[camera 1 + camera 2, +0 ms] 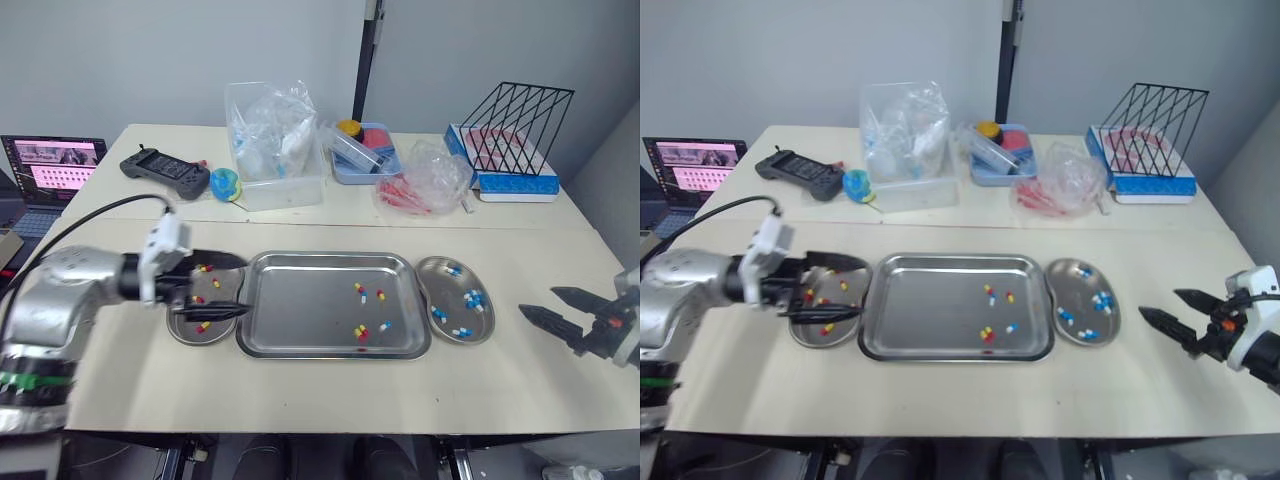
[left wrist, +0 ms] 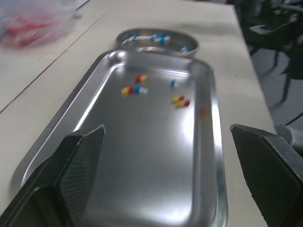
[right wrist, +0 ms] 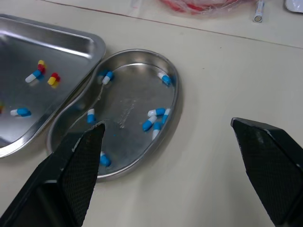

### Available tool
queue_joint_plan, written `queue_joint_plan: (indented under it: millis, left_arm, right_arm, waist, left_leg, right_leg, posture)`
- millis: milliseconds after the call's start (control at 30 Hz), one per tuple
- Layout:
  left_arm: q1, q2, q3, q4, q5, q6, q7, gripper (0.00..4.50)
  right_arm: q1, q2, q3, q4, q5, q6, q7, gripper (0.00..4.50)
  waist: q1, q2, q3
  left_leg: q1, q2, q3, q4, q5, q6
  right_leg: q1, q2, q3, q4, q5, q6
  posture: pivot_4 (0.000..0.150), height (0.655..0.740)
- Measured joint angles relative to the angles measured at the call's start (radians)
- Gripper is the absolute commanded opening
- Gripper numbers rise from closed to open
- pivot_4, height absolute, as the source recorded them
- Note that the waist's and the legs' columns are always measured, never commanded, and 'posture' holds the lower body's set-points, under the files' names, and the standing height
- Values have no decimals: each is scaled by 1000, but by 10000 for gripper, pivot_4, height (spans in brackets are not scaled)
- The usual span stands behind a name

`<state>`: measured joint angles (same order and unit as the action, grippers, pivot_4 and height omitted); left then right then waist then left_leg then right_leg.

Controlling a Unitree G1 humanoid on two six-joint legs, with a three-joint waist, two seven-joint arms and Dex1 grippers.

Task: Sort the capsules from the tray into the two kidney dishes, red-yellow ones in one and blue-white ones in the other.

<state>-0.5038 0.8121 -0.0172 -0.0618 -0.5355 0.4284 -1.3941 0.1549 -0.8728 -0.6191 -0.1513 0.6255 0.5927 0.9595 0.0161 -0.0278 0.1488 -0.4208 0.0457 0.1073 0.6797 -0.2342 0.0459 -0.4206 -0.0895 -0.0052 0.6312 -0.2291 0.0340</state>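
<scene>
Sorting is well along. The left steel kidney dish (image 1: 190,341) holds red-yellow capsules (image 1: 203,327) and the right steel kidney dish (image 1: 487,320) holds blue-white capsules (image 1: 472,298). A handful of mixed capsules (image 1: 361,331) lie in the rectangular steel tray (image 1: 300,305). The left gripper (image 1: 244,287) hangs over its dish and the right gripper (image 1: 537,301) over the tabletop (image 1: 520,385), both with jaws spread.

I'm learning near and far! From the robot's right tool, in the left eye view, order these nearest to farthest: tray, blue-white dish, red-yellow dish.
From the right tool:
1. blue-white dish, beside the tray's right end.
2. tray, in the middle.
3. red-yellow dish, beyond the tray's left end.
</scene>
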Motion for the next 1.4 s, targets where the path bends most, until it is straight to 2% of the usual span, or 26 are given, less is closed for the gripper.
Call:
queue_joint_plan:
  millis: [133,267,400,500,600,667,833,1067,1100,1167,1400]
  left_arm:
    - [-64,-64,-115,41,75,-32,-16,45000]
    - [-192,-202,-305,169,201,-140,-95,45000]
    - [-258,-284,-366,317,261,-177,-125,45000]
    - [-329,-360,-393,449,326,-299,-129,45000]
    - [-360,-426,-407,569,368,-396,-147,37631]
    - [-382,-471,-421,664,402,-471,-153,30935]
    - [-415,-528,-437,806,458,-582,-185,30935]
    - [-451,-586,-430,902,498,-661,-174,30935]
    - [-451,-592,-430,905,500,-670,-171,26216]
    - [-451,-598,-430,905,500,-678,-172,20525]
    - [-462,-604,-429,941,518,-694,-182,20525]
  right_arm:
    - [88,25,-61,-66,25,28,-15,44631]
    - [164,91,-99,-185,27,25,-54,44631]
    - [185,114,-141,-211,26,27,-98,44631]
    - [186,126,-153,-227,28,29,-128,44631]
    - [197,137,-166,-242,29,29,-140,45000]
    - [210,144,-177,-250,28,29,-152,45000]
    - [226,161,-181,-266,28,27,-172,45000]
    - [245,169,-184,-282,27,25,-192,45000]
    - [246,169,-185,-283,26,24,-196,45000]
    - [249,169,-185,-283,26,22,-200,45000]
    - [244,169,-183,-283,25,21,-210,45000]
  waist:
    - [-4,0,0]
    - [9,0,0]
    - [-2,0,0]
    - [-2,0,0]
    - [-2,0,0]
    - [-1,0,0]
    - [-2,0,0]
    - [-1,0,0]
    - [-1,0,0]
    - [-3,0,0]
    - [-3,0,0]
  left_leg:
    - [1,0,0,-1,0,0]
    - [-1,-4,-1,1,0,2]
    - [-2,-6,-8,1,0,4]
    - [-2,-10,-11,1,1,5]
    - [-4,-11,-12,1,0,6]
    - [-4,-12,-13,1,0,6]
    - [-5,-12,-14,1,0,7]
    - [-5,-12,-16,2,0,7]
    - [-5,-12,-16,2,0,7]
    - [-5,-12,-16,2,0,7]
    - [-5,-12,-16,2,0,7]
  right_leg:
    - [0,3,3,0,0,0]
    - [-1,4,11,-1,0,3]
    - [-1,4,15,-2,0,5]
    - [-1,4,18,-2,-1,7]
    - [-1,4,18,-2,-1,7]
    - [-1,4,18,-2,-1,8]
    - [-1,4,19,-2,-1,8]
    - [0,3,18,-2,-1,9]
    - [-1,3,18,-2,-1,9]
    - [-1,3,18,-2,-1,9]
    - [0,3,18,-2,-1,9]
  posture:
    - [1500,7400]
    - [1500,7400]
    - [1500,7400]
    - [1500,7400]
    - [1500,7400]
    - [1500,7400]
    - [1500,7400]
    - [1500,7400]
    - [1500,7400]
    - [1500,7400]
    - [1500,7400]
